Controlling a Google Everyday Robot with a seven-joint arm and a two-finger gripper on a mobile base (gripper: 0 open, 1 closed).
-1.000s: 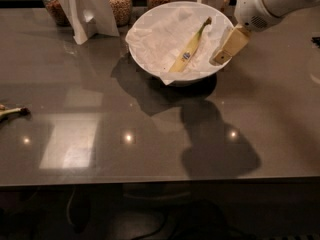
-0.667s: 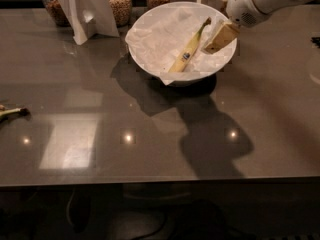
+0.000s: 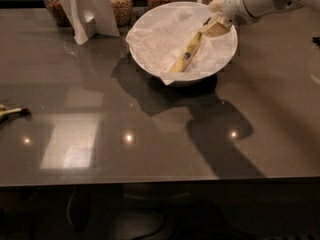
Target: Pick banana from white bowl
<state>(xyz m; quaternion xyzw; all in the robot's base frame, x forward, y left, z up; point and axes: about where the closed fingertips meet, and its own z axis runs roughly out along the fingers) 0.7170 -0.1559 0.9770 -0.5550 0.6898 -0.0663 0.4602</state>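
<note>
The banana [image 3: 186, 55] is long, slim and yellow-green with a small blue sticker at mid-length. It lies slantwise in the white bowl [image 3: 150, 49], which is lined with crumpled white paper and stands at the back middle of the table. My gripper [image 3: 216, 25] reaches in from the upper right, over the bowl's right rim, right at the banana's upper stem end. The stem tip shows just past the gripper's finger.
Glass jars of grain [image 3: 120, 4] and a white folded stand [image 3: 87, 9] are behind the bowl at the table's far edge. A dark-tipped banana end [image 3: 11, 112] lies at the left edge. The dark glossy table [image 3: 150, 149] stretches to the front.
My gripper has moved left and further back, from beside the bowl's right rim to over the banana's upper end. The banana and bowl have not moved.
</note>
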